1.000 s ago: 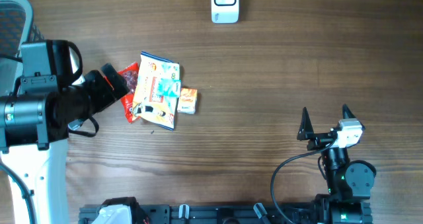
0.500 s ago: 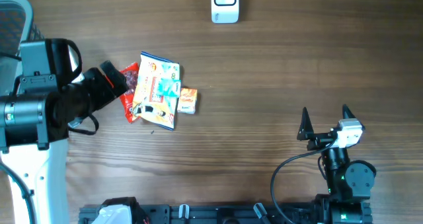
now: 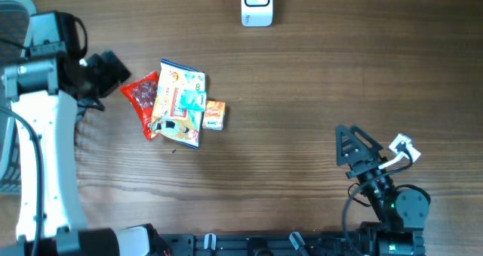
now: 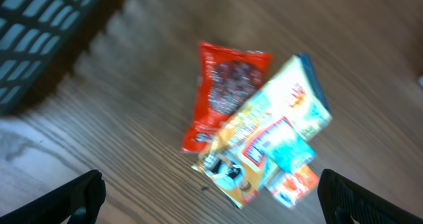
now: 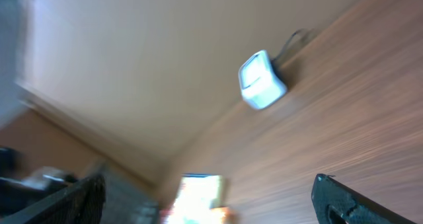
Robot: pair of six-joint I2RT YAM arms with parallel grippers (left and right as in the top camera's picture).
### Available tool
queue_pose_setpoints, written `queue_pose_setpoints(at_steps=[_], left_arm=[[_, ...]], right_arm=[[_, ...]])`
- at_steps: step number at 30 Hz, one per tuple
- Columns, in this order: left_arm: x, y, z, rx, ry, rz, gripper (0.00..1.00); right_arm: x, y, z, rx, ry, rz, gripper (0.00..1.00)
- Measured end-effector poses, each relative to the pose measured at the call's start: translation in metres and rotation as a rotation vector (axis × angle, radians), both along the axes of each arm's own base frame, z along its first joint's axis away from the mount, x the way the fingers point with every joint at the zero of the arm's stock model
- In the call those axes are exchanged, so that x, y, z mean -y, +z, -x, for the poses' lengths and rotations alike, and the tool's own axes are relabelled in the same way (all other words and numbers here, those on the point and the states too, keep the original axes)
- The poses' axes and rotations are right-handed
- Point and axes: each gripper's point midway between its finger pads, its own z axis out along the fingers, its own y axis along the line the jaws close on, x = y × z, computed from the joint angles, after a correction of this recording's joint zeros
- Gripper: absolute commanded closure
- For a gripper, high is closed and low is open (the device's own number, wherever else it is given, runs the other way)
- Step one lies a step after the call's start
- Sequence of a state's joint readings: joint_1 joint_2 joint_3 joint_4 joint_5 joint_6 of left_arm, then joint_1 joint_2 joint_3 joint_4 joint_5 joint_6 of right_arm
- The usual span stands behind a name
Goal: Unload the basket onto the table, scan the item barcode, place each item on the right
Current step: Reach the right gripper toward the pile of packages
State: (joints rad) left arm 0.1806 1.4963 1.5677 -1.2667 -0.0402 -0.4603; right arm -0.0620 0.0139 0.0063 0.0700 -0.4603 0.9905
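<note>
Item group, left half of table (image 3: 302,97): red packet (image 3: 142,97), printed pack (image 3: 181,103) overlapping its edge, orange box (image 3: 215,115) touching the pack; all lying flat, none lifted. Change: left gripper (image 3: 112,70) has drawn back from the red packet and now stands apart from it, fingers spread wide and empty; right gripper (image 3: 355,141) has swung toward the far left, fingers likewise wide and empty. Scanner (image 3: 256,5) at the far edge, well apart from the items. Implication, judged: no item picked yet; approach being re-set. Writing: print on all three too blurred to read; no barcode discernible.
</note>
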Motion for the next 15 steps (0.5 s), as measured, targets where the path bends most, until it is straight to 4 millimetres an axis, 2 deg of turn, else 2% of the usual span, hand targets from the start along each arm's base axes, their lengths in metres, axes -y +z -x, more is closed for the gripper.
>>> queue_pose_setpoints(at_steps=[1,3,6,9,11,12,15], left_arm=[[-0.012,-0.01,0.0,-0.031,0.04,0.011,0.0],[-0.02,-0.017,0.0,-0.047,0.07,0.03,0.0],[-0.018,-0.017,-0.003,-0.033,0.069,0.059,0.0],[-0.016,-0.017,-0.004,-0.03,0.068,0.07,0.0],[-0.016,-0.017,-0.004,-0.028,0.067,0.074,0.0],[-0.016,-0.017,-0.005,-0.027,0.067,0.074,0.0],[-0.015,-0.017,-0.004,-0.027,0.066,0.077,0.0]], right_arm=[[-0.006,0.016,0.004,0.046,0.044,-0.051,0.0],[-0.016,0.035,0.013,0.12,0.11,-0.066,0.01],[-0.025,0.041,0.018,0.12,0.174,-0.046,0.01],[-0.034,0.067,0.016,0.11,0.222,0.049,0.01],[-0.037,0.087,0.01,0.081,0.244,0.135,0.0],[-0.038,0.098,0.001,0.045,0.262,0.203,0.0],[-0.045,0.11,-0.019,-0.045,0.352,0.306,0.01]])
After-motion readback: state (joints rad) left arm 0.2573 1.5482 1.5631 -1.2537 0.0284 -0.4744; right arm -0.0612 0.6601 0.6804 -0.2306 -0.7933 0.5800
